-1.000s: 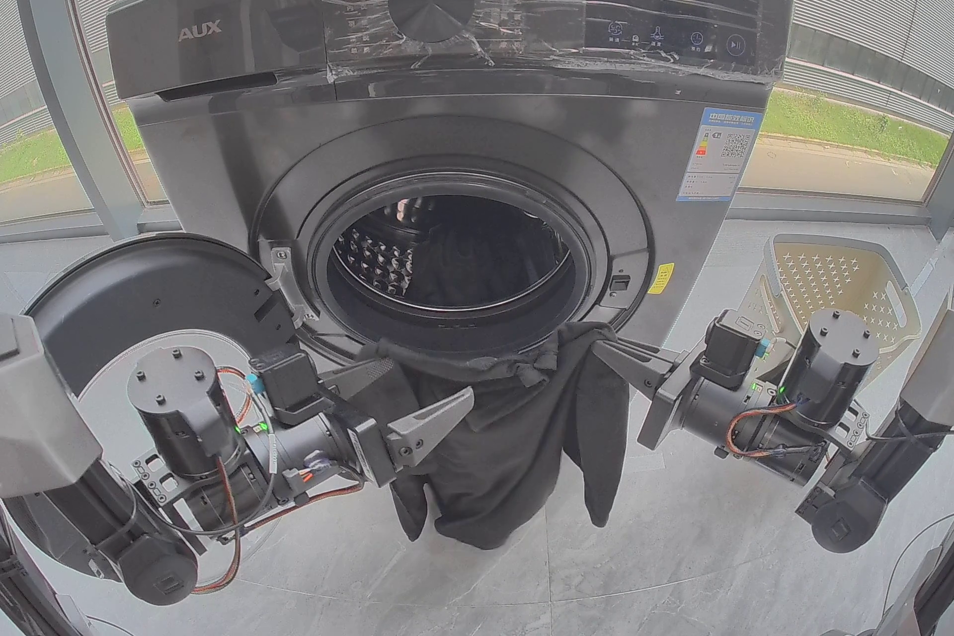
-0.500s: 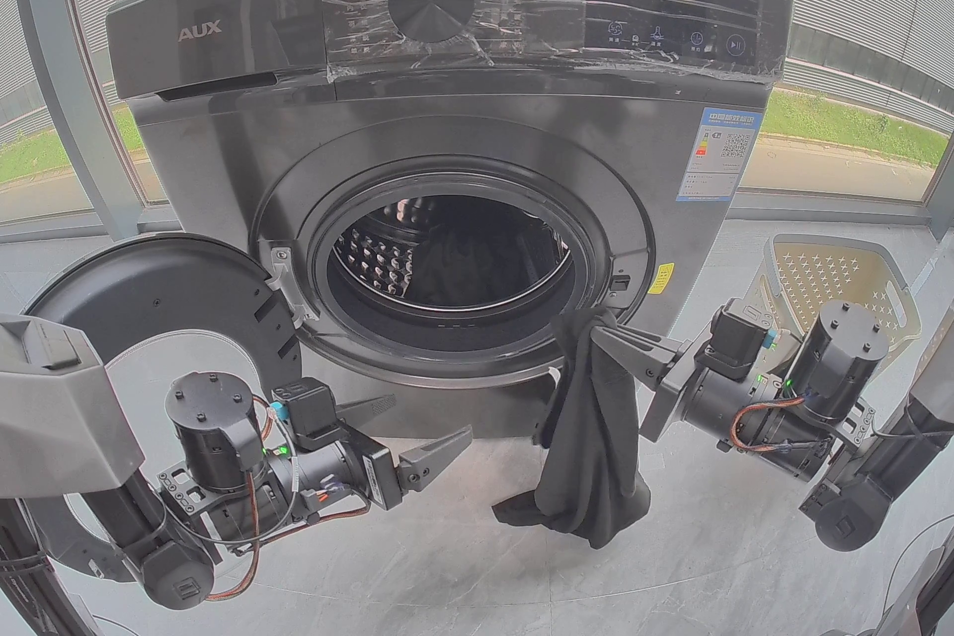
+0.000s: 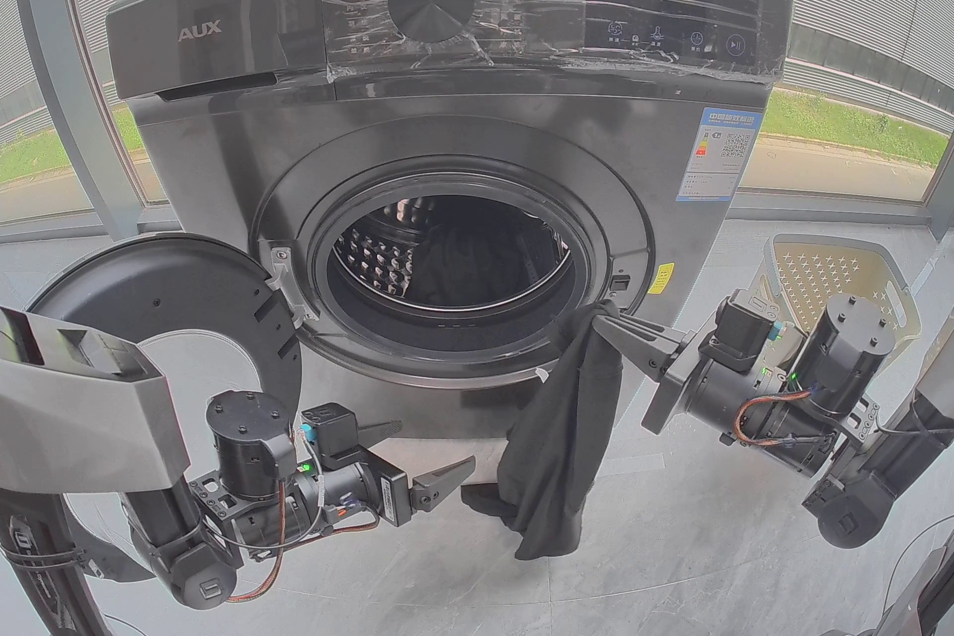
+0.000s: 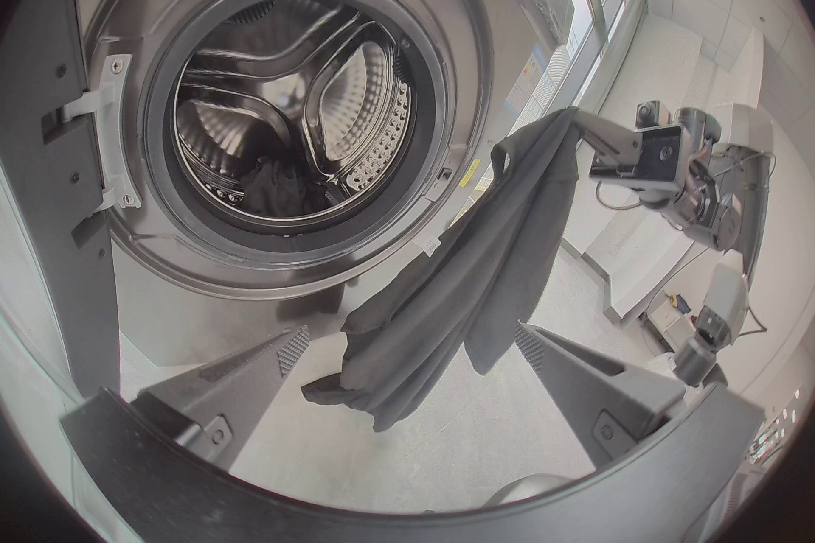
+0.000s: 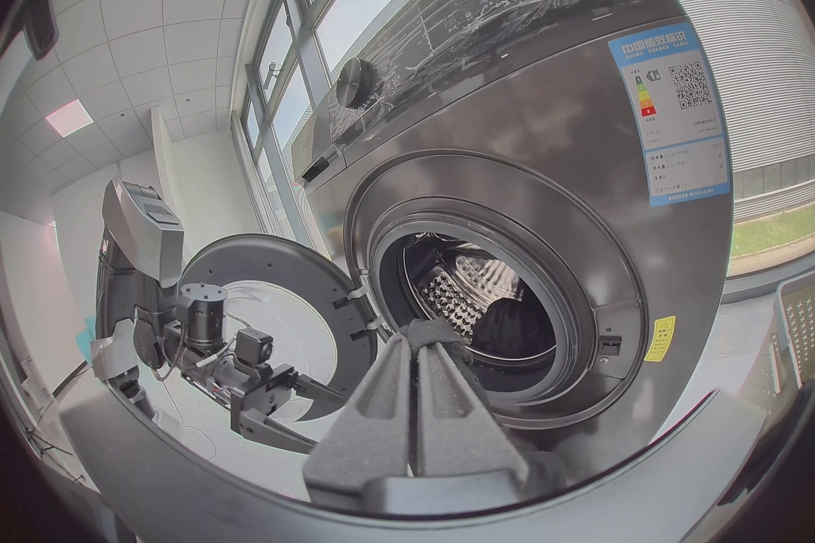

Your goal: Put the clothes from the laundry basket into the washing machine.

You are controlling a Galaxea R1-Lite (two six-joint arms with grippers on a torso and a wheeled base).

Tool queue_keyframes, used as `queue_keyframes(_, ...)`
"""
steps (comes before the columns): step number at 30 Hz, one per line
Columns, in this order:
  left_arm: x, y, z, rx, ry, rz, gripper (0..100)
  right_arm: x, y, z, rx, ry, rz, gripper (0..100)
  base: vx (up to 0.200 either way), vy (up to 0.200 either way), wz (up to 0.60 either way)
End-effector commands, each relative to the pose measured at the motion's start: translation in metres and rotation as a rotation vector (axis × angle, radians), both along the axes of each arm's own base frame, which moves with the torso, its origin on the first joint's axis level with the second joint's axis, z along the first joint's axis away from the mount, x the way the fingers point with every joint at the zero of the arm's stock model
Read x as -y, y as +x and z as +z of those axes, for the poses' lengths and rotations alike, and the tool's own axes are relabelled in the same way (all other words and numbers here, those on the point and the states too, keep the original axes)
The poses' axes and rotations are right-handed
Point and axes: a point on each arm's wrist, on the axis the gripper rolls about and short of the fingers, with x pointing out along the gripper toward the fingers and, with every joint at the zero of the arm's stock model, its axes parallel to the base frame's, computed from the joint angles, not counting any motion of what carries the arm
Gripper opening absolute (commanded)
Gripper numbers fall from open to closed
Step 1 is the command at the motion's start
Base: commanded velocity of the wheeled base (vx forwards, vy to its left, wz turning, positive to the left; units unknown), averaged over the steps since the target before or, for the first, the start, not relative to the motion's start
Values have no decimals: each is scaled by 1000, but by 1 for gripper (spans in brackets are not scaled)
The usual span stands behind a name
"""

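Left pincer (image 3: pixel 437 454) hangs low in front of the open door (image 3: pixel 149 300), fingers spread with nothing between them. Next I see the washing machine (image 3: pixel 447 111), its round opening uncovered; a dark piece of clothing (image 4: pixel 273 187) lies at the bottom of the drum (image 4: pixel 340 86). Right of the opening, a dark garment (image 3: pixel 561 429) dangles outside the machine. It is pinched at its top by my right pincer (image 3: pixel 604 326), clenched on it just beside the opening's rim, and its lower end drops toward the floor (image 3: pixel 696 519). Farthest right, the laundry basket (image 3: pixel 845 275) sits beside the machine.
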Motion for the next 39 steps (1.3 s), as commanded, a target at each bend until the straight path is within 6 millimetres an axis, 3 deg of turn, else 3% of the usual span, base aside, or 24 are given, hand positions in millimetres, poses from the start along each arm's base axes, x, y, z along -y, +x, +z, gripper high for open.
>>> queue_keyframes(1,1,7,-12,-12,34,3,100,0,-3,4,10,7,8,0,0,0,0)
queue_keyframes(9,-1,16,-17,-6,40,22,100,-7,-11,5,10,8,46,0,0,0,0)
queue_keyframes(23,20,62,-33,58,3,59,100,-23,-22,5,11,11,114,0,0,0,0)
queue_keyframes(33,27,65,-50,66,59,30,100,-32,-21,15,1,79,152,0,0,0,0)
queue_keyframes(39,36,50,-52,48,77,-22,100,-33,-15,17,12,87,143,0,0,0,0)
